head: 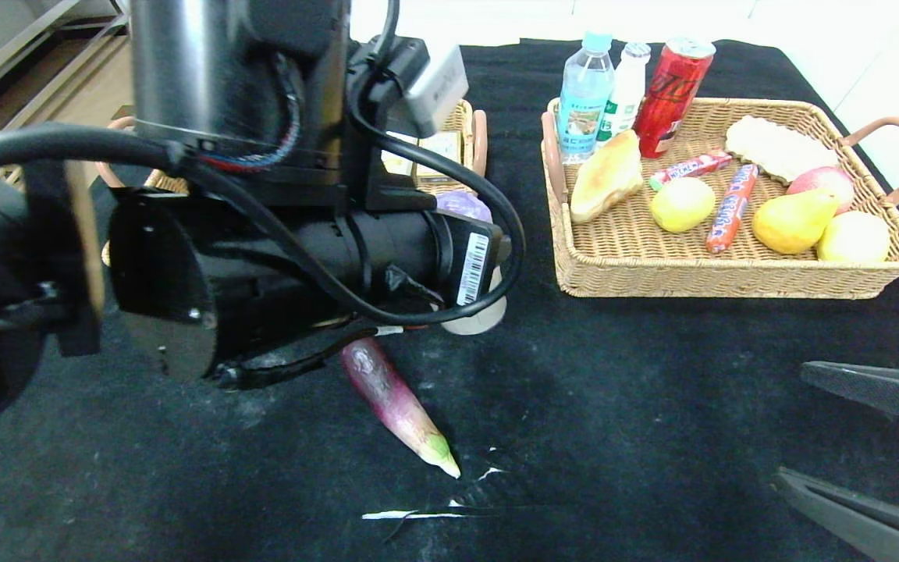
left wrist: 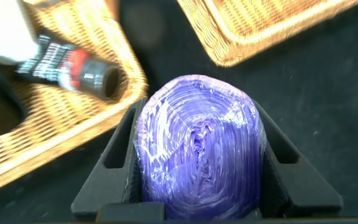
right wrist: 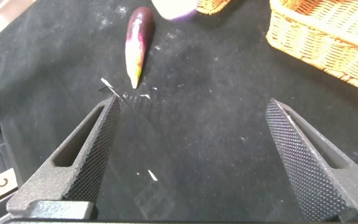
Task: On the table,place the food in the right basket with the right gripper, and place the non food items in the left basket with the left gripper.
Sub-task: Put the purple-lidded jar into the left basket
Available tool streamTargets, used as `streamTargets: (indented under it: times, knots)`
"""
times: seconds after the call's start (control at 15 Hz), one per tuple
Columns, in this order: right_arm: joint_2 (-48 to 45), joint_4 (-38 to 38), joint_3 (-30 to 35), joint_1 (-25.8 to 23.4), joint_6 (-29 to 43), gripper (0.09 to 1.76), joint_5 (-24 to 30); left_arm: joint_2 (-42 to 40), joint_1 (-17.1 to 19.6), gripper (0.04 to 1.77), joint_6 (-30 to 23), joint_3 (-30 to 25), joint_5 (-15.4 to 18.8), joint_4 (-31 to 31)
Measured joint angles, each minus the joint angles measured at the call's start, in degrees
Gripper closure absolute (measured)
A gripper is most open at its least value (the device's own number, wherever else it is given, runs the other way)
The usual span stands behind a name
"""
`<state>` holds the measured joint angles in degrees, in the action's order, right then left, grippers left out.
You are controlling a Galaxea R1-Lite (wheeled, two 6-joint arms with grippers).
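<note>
Left pincer (left wrist: 197, 186) clamps purple roll (left wrist: 197, 146) beside left basket (left wrist: 73, 130).

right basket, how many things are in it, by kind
Right basket, head view:
Drinks: 3 (water bottle, white bottle, red can)
Fruit: 4 (lemon, pear, apple, yellow fruit)
Baked goods: 2 (bread, cracker)
Candy sticks: 2
Total: 11
</note>
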<state>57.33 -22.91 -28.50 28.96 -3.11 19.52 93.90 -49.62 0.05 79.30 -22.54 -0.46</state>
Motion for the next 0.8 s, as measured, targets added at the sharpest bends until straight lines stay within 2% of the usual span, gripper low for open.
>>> streamTargets:
  times: [0.13,0.33,0.53,0.8]
  knots:
    - [0.4,-0.2,0.2,0.0,0.0,0.14,0.0,-2.8,1.0,0.84,-0.1,-1.0,-0.1,-0.1]
    - [0.8,-0.2,0.5,0.2,-0.2,0.14,0.0,-4.6,4.4,0.84,0.6,-0.2,-0.2,0.0]
    - [1.0,-0.2,0.5,0.2,-0.2,0.14,-0.1,-3.3,7.0,0.84,1.4,3.7,0.0,0.0]
    - [1.0,-0.2,0.6,0.1,-0.2,0.14,0.0,1.5,11.0,0.84,5.3,9.3,2.5,-0.8]
